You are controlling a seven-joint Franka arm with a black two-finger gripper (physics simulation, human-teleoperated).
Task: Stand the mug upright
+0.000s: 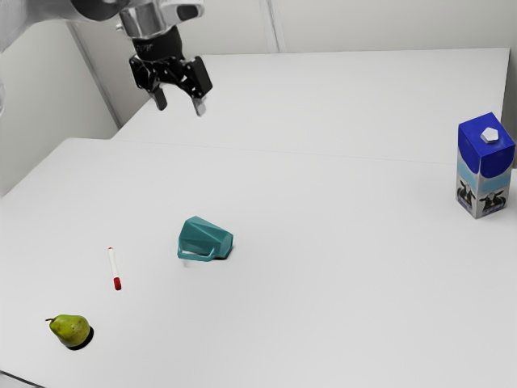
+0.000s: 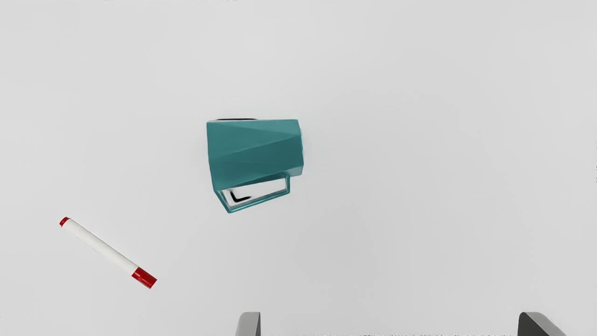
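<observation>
Mug [image 1: 205, 239] on its side on the counter [image 1: 347, 283], below and off from your wide-open, empty jaws; probably light, rigid, slick: pinch its faceted body [image 2: 254, 151], sparing the handle [image 2: 259, 202].

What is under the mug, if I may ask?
The mug lies on its side on the white table, which shows beside it and through its handle. Whatever is directly beneath the mug is covered and cannot be seen.
</observation>
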